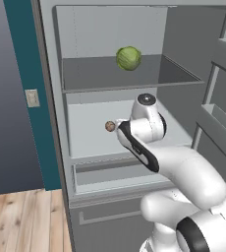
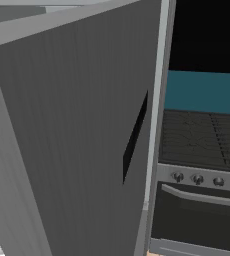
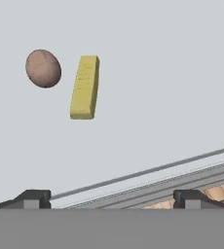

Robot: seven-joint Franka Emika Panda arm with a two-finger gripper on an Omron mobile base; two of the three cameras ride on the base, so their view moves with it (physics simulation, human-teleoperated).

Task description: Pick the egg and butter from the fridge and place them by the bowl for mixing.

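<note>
The fridge [image 1: 95, 140] stands open. On its pale middle shelf lies the egg [image 1: 110, 126], a small reddish-brown ball, and my arm's wrist [image 1: 144, 123] reaches in just right of it. In the hand view the egg [image 3: 43, 68] lies at the upper left, with the butter [image 3: 84, 86], a small yellow block, right beside it and apart from it. My gripper [image 3: 111, 198] is open, its fingertips [image 3: 33, 197] wide apart near the shelf's front edge, short of both things, with nothing between them. The bowl is out of view.
A large green cabbage [image 1: 128, 58] sits on the upper shelf. Drawers [image 1: 110, 172] lie under the middle shelf. The grey fridge door [image 2: 77, 140] stands open at my right, with door bins [image 1: 220, 118]. Beyond it is a stove with knobs [image 2: 197, 178].
</note>
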